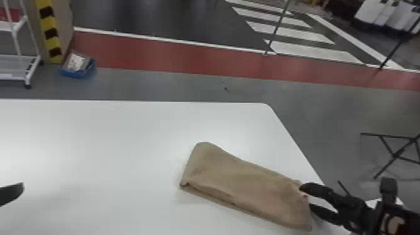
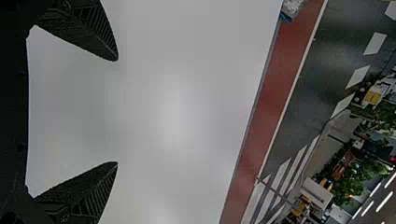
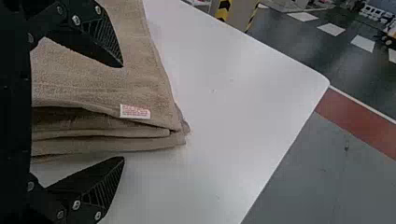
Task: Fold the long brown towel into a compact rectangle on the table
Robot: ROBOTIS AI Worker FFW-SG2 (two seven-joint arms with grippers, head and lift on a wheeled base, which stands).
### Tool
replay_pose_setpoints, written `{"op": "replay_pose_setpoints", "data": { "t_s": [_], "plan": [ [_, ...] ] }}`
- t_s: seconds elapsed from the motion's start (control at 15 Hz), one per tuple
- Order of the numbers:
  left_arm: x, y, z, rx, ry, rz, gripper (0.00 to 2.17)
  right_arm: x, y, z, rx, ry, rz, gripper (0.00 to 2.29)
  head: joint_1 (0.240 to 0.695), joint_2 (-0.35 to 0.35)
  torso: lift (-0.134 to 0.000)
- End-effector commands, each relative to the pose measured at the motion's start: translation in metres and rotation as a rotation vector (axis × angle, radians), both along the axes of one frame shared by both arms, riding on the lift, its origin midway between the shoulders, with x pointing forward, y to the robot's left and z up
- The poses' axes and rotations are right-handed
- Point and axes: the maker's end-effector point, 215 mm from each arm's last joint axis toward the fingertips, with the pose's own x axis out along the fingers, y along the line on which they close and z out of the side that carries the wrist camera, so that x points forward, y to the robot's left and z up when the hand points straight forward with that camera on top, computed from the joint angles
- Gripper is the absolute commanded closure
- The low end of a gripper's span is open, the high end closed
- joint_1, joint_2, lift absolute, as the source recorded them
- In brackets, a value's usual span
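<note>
The right gripper (image 3: pixel 123 112) stands at the right end of the towel (image 1: pixel 247 184). Its two fingers are spread, and the folded edge layers lie across the gap between them in the right wrist view. One finger overlaps the towel in that view; whether it touches the cloth cannot be told. No grip is visible.

The towel lies flat on the table (image 1: pixel 109 140) as a long, layered strip. Its long axis runs from the far left end to the near right end, on a diagonal. At the right end the layers are stacked, with a label (image 3: pixel 135 111) at the edge of an upper one.

The left gripper (image 2: pixel 117 111) is open and empty over the table, well apart from the towel on its left side. The right arm is therefore the nearer.

The step in hand is judged to be the cross fold, late in the task. The next move should close on all layers at the right end, then carry them along the long axis towards the left end. Caution: a shallow grip may take only the upper layers and leave the stack skewed.
</note>
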Motion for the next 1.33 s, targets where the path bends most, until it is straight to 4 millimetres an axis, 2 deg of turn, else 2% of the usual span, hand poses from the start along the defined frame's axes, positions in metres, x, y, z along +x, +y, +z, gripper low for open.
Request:
{"op": "replay_pose_setpoints", "data": {
  "t_s": [0.0,0.27,0.47,0.6,0.67,0.93,1.0,1.07,1.27],
  "plan": [
    [0.000,0.002,-0.001,0.000,0.002,0.002,0.09,0.007,0.008,-0.005,-0.023,0.028,0.032,0.29,0.695,-0.328,-0.125],
    [0.001,0.010,-0.003,-0.004,0.002,0.019,0.09,0.009,0.001,0.001,-0.063,0.037,0.048,0.31,0.695,-0.307,-0.125],
    [0.003,0.010,-0.004,-0.008,0.001,0.020,0.09,0.010,-0.004,0.005,-0.075,0.034,0.054,0.78,0.695,-0.307,-0.125],
    [0.003,0.010,-0.004,-0.007,0.000,0.018,0.09,0.010,-0.004,0.006,-0.075,0.033,0.056,1.18,0.695,-0.310,-0.125],
    [0.003,0.010,-0.004,-0.007,-0.002,0.018,0.09,0.010,-0.004,0.006,-0.075,0.034,0.058,1.21,0.695,-0.311,-0.125],
    [0.003,0.010,-0.004,-0.009,-0.001,0.017,0.09,0.012,-0.004,0.009,-0.078,0.028,0.070,1.20,0.695,-0.312,-0.125],
    [0.003,0.009,-0.004,-0.011,-0.001,0.015,0.09,0.012,-0.005,0.010,-0.073,0.022,0.066,0.79,0.695,-0.311,-0.125],
    [0.003,0.009,-0.004,-0.011,-0.001,0.015,0.09,0.012,-0.007,0.013,-0.072,0.014,0.061,0.47,0.695,-0.311,-0.125],
    [0.003,0.011,-0.004,-0.008,-0.001,0.017,0.09,0.010,-0.021,0.020,-0.103,0.020,0.057,0.45,0.695,-0.318,-0.125]
  ]
}}
